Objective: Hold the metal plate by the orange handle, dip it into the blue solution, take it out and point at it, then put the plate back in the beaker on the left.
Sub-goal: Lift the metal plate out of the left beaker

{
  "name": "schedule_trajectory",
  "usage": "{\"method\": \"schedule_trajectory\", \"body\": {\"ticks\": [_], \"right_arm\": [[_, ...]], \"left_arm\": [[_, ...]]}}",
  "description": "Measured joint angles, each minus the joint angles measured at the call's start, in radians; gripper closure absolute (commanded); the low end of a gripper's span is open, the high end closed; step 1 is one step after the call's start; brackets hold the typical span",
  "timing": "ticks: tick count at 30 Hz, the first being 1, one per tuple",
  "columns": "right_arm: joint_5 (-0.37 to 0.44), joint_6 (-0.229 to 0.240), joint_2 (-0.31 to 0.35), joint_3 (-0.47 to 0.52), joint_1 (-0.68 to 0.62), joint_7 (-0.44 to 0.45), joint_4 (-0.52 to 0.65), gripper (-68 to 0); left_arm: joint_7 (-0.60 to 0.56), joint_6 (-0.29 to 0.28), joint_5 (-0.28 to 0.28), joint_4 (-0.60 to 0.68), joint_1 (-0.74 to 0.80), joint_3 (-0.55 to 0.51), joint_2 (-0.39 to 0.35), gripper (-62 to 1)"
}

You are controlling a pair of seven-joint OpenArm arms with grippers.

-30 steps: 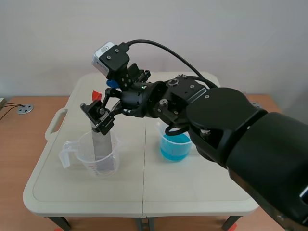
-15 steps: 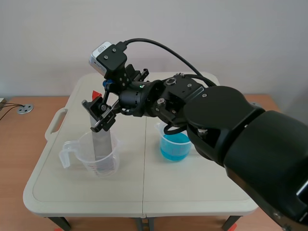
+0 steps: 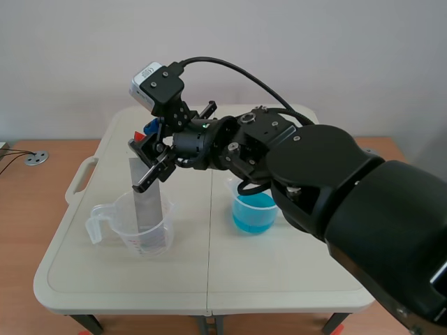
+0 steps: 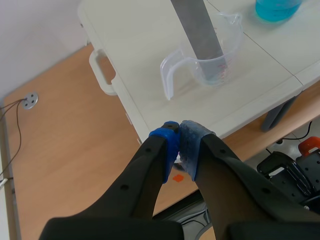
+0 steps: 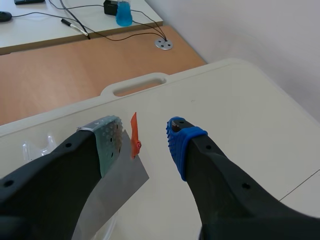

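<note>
Item 1. Metal plate (image 3: 145, 202): a grey strip standing nearly upright in the clear beaker (image 3: 140, 230). Its lower end is inside and its upper part rises well above the rim. The beaker, with its handle facing the table's left edge, sits near the front left corner of the table (image 3: 209, 279)

Item 2. Orange handle (image 5: 134, 136): a small tab at the plate's top end, standing free

Item 3. Right gripper (image 5: 145, 137): reaches in from the right, across the table's centre seam, and hangs over the clear beaker. Its fingers are apart and straddle the orange handle. The tab is just beside the grey-green pad (image 5: 107, 135), and there is a clear gap to the blue pad (image 5: 179, 142). Nothing is clamped

Item 4. Beaker of blue solution (image 3: 254, 209): stands just right of the centre seam, well apart from the clear beaker and partly under the right arm

Item 5. Left gripper (image 4: 179, 146): its blue pads are pressed together with nothing between them. It is held off the table, past the front left corner and above the wooden floor

Item 6. Round metal floor socket (image 4: 31, 100): set in the floor beyond the table's left edge, with thin cables beside it
</note>
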Motion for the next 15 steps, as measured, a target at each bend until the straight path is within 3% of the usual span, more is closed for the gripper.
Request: {"method": "schedule_trajectory", "body": {"ticks": [4, 10, 15], "right_arm": [[0.000, 0.000, 0.000, 0.000, 0.000, -0.007, 0.000, -8.8], [0.000, 0.000, 0.000, 0.000, 0.000, -0.007, 0.000, -1.1], [0.000, 0.001, 0.000, 0.000, 0.000, 0.009, 0.000, -1.1]], "left_arm": [[0.000, 0.000, 0.000, 0.000, 0.000, 0.000, 0.000, -3.1], [0.000, 0.000, 0.000, 0.000, 0.000, 0.000, 0.000, -3.1], [0.000, 0.000, 0.000, 0.000, 0.000, 0.000, 0.000, -3.1]]}}
